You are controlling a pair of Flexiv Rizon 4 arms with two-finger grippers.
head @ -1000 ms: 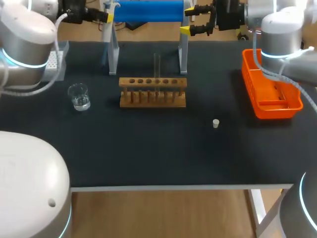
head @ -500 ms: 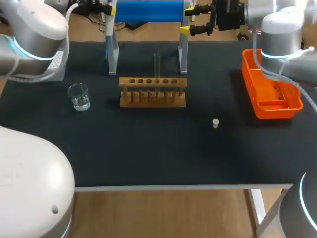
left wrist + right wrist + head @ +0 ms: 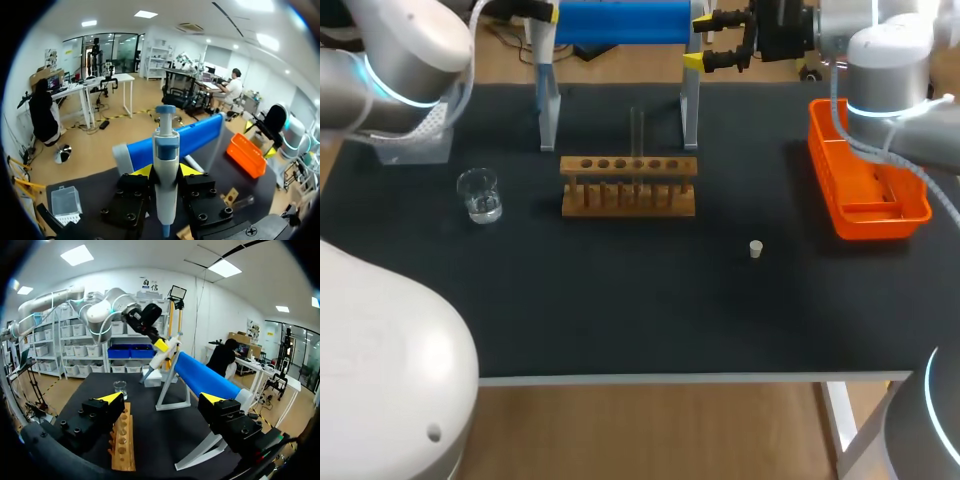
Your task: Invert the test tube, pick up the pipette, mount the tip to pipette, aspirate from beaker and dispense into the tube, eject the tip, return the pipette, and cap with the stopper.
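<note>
My left gripper (image 3: pixel 542 10) is at the table's far left, shut on a white and blue pipette (image 3: pixel 542 48) that hangs by the left post of the stand. In the left wrist view the pipette (image 3: pixel 165 170) stands upright between the yellow fingertips (image 3: pixel 142 171). A clear test tube (image 3: pixel 637 130) stands upright in the wooden rack (image 3: pixel 628 185). The glass beaker (image 3: pixel 479 195) sits left of the rack, and the small white stopper (image 3: pixel 756 249) lies to its front right. My right gripper (image 3: pixel 705 42) is open and empty by the stand's right post.
A stand with a blue roll (image 3: pixel 620 22) spans the back of the table behind the rack. An orange bin (image 3: pixel 865 185) stands at the right edge. A clear tip box (image 3: pixel 420 135) sits at the far left, partly behind my left arm.
My left arm has swung to the right, carrying the pipette level by the stand's left post. The right arm has not moved.
</note>
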